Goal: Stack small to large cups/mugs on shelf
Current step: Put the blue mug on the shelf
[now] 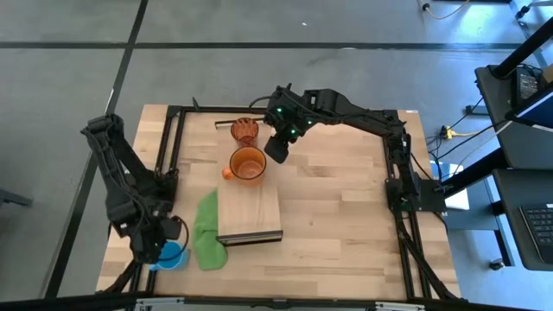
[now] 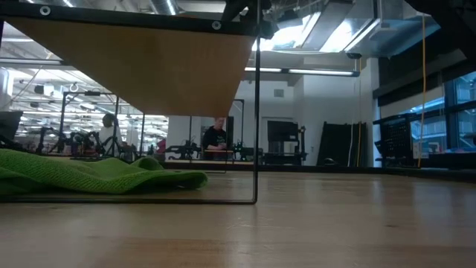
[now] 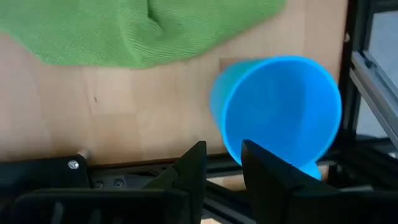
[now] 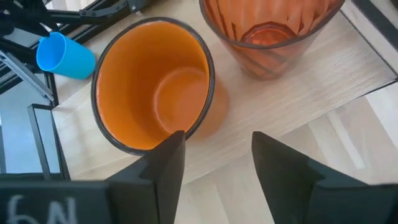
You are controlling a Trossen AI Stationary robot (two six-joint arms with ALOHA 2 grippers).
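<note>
The light blue mug point(image 3: 280, 112) is at the table's near left corner point(image 1: 173, 256), upright with its mouth toward my left wrist camera. My left gripper point(image 3: 224, 152) is partly open above it. The orange mug point(image 4: 155, 93) and the dark red tumbler point(image 4: 267, 31) stand upright on the far end of the shelf point(image 1: 251, 216), the tumbler farther back point(image 1: 245, 130). My right gripper point(image 4: 217, 140) is open just right of the orange mug point(image 1: 248, 163). One of its fingers point(image 4: 171, 155) is by the mug's rim. My left gripper holds nothing. Whether my right gripper touches the orange mug's rim point(image 4: 186, 132), I cannot tell.
A green cloth point(image 1: 207, 231) lies on the table between the shelf and the blue mug. The shelf stands raised on thin dark legs point(image 2: 256, 112). A dark frame point(image 1: 168, 155) runs along the table's sides. People and equipment show in the room beyond.
</note>
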